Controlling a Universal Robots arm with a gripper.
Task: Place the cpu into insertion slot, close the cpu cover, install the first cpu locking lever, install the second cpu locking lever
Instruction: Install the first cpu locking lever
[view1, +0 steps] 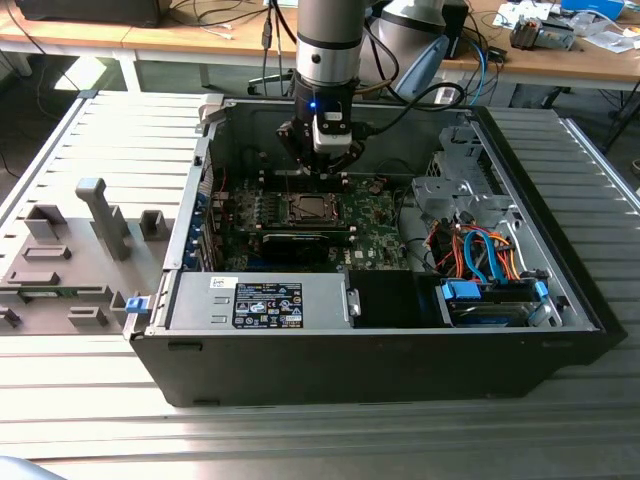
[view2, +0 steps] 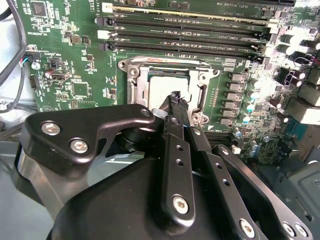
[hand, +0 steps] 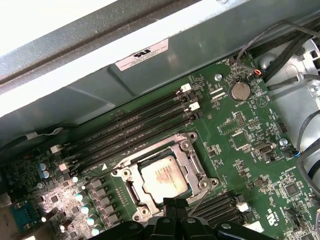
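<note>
Scene: open computer case (view1: 400, 372) lying on its side, mid-frame in the exterior view; green circuit board (view1: 378, 215) on its floor.
Arm: enters from the top centre of the exterior view; the gripper (view1: 321, 170) hangs just above the board, at the upper edge of the socket area.
Chip location: the cpu (hand: 164, 177) lies flat inside the insertion slot (hand: 131, 188), its dull silver top facing up. In the exterior view this sits at the centre of the board, slightly left of frame centre.
Cover: the cpu cover (hand: 155, 152) appears to be folded down, framing the chip through its window. Whether it is pressed fully flat cannot be told.
Lever: a thin metal rod (hand: 201, 201) runs along one side of the socket, close to the fingertips. It reads as a locking lever; whether it is latched cannot be told.
Step in hand (judgement): with the chip seated and the cover down, the work is at the locking levers.
Doing it well (judgement): contact the rod only, keep off the chip face and the long black memory slots (hand: 130, 131), and press steadily so the cover clamps evenly.
Jaws: pressed together in both wrist views, tips meeting at the socket's edge (view2: 176, 98). Nothing visible is pinched; whether they touch the rod cannot be told.
</note>
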